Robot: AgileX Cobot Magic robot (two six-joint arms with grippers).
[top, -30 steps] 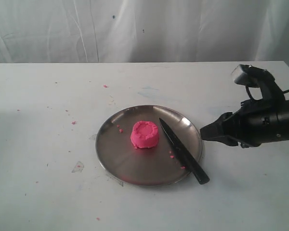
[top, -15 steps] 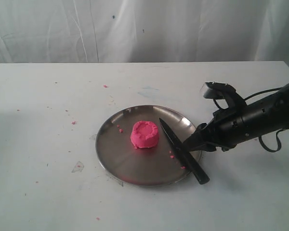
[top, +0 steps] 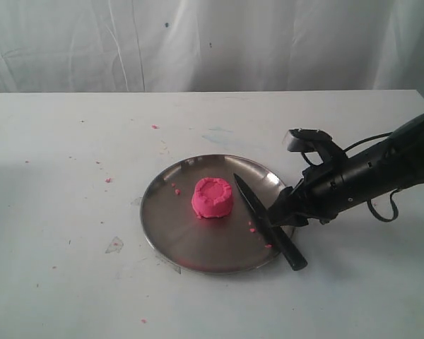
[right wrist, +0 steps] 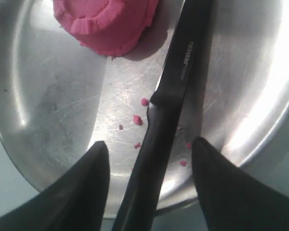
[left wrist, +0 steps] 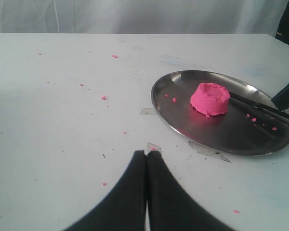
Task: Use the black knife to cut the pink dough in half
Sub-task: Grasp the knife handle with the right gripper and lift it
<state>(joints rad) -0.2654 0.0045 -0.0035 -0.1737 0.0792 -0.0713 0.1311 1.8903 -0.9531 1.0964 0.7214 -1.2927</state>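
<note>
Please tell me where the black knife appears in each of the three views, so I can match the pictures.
Exterior: black knife lies diagonally on the plate's right side.
Left wrist: only a thin black strip at the far right.
Right wrist: down the middle, between the open pincer fingers.
Shared landmark: the pink dough beside its blade.

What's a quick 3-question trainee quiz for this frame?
1. True or false: the pink dough is already cut in half.
2. Which end effector straddles the black knife? A) left B) right
3. Fill in: the knife's blade lies on the steel ____, its handle end past the rim.

Key:
1. False; it is one whole puck.
2. B; the right end effector is open, one finger either side of the handle. The left end effector is shut, away from the plate.
3. plate
</note>
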